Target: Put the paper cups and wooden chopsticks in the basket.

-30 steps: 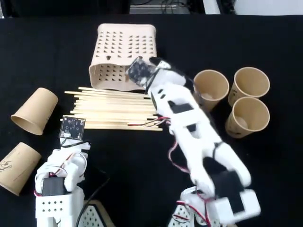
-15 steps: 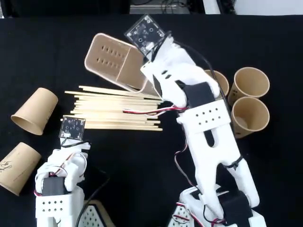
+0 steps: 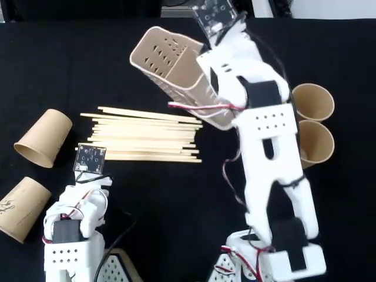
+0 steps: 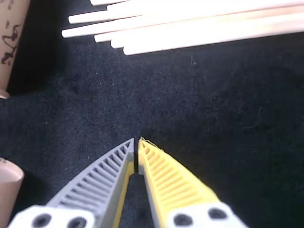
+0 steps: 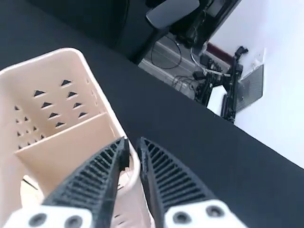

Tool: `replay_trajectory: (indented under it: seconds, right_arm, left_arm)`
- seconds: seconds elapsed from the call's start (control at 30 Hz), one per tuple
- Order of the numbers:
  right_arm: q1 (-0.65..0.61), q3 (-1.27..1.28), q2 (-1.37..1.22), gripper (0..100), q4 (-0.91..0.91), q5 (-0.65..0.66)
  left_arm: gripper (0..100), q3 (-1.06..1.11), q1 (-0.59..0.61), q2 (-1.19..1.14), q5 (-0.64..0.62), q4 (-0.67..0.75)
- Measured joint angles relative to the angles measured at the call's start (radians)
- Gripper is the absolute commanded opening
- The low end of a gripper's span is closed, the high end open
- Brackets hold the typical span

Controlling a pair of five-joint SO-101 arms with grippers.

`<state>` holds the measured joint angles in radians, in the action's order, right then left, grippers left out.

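At the lower left of the high view, the left gripper (image 4: 137,142) sat with its fingers pressed together on nothing, low over the black table (image 3: 176,205). Two paper cups (image 3: 42,138) lay on their sides to its left, one near the bottom left corner and one higher up.

Just beyond that gripper lay the wooden chopsticks (image 3: 144,135), a loose flat bundle with its long axis running left to right across the middle of the frame. By my judgement the left arm was the nearer one to them.

Farther back, the right gripper (image 5: 133,147) was clamped on the rim wall of the basket (image 3: 170,64). The basket was tilted, its mouth facing the upper left, away from the bundle. Its base was near the sticks' right ends.

At the right edge, two upright cups (image 3: 314,101) stood beside the right arm.
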<state>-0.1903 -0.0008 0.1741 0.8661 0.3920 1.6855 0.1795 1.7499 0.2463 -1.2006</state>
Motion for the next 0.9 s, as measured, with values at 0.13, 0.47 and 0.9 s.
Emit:
replay_trajectory:
  seconds: [0.13, 0.47, 0.9]
  right_arm:
    - [0.003, -0.054, -0.060, 1.1, -0.003, -0.003]
    - [0.035, -0.097, -0.110, 1.1, 0.075, -0.009]
    - [0.077, -0.034, -0.112, 1.1, 0.163, -0.074]
  left_arm:
    - [3, 0.000, 0.000, 0.000, 0.000, 0.000]
    - [3, 0.000, 0.000, 0.000, 0.000, 0.000]
    - [3, 0.000, 0.000, 0.000, 0.000, 0.000]
